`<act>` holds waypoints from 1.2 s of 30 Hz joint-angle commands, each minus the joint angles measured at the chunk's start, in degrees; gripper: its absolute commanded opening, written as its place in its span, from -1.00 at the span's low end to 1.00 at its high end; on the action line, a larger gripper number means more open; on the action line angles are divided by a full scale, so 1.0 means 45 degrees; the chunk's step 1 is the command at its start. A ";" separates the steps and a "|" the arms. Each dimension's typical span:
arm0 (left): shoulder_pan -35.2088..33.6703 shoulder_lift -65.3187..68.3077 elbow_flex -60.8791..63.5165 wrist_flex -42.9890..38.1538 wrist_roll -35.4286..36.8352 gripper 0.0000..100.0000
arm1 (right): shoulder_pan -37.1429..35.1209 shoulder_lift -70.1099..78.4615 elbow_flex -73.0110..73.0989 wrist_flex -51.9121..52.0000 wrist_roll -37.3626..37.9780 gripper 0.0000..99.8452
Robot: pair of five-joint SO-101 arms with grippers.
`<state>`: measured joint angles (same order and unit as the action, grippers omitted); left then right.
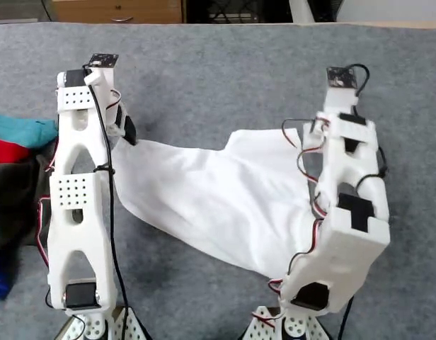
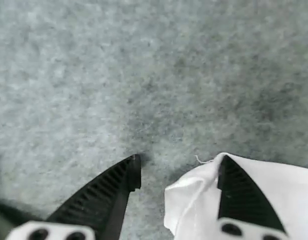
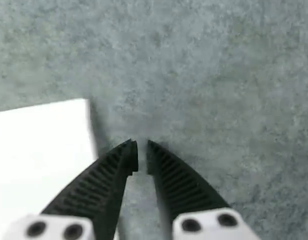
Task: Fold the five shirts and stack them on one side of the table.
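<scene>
While the shirt (image 1: pixel 225 198) lies stretched from one gripper to the other, its corner sits inside the wide-open left gripper (image 2: pixel 180 165); the right gripper (image 3: pixel 140 150), nearly closed and empty, stands just beside its edge.

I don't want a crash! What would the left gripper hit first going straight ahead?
The left gripper would likely meet the grey table cover first, beside the white shirt.
</scene>
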<state>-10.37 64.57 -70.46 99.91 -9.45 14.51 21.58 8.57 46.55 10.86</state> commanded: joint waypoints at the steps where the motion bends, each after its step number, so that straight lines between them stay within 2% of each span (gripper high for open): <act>1: -0.0029 -0.1289 -0.0400 0.0195 0.0156 -0.45 | -0.1016 -0.0908 -0.1495 0.0879 0.0078 -0.65; 3: -0.0029 -0.1661 -0.0303 0.0195 0.0195 -0.45 | -0.1250 -0.0850 -0.1631 0.1114 0.0078 -0.59; 13: 0.0088 -0.2520 0.1670 0.0098 0.0117 -0.45 | -0.1328 0.1573 -0.3858 0.2305 0.0059 -0.62; 24: 0.0049 -0.1641 0.1885 -0.0391 0.0195 -0.45 | -0.1348 0.6652 -1.0833 0.6974 0.0078 -0.62; 26: 0.0029 -0.1446 0.1885 -0.0469 0.0195 -0.45 | -0.1348 0.7492 -1.2259 0.7853 0.0078 -0.72; 29: 0.0049 -0.1348 0.1866 -0.0469 0.0195 -0.45 | -0.1328 0.8606 -1.4252 0.8967 0.0078 -0.97; 36: -0.0049 -0.1270 0.1104 -0.0371 0.0137 -0.45 | -0.1328 1.0833 -1.8335 1.0921 0.0078 -0.97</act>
<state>-10.20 59.91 -62.37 98.33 -9.01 9.85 67.56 -66.95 92.53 10.86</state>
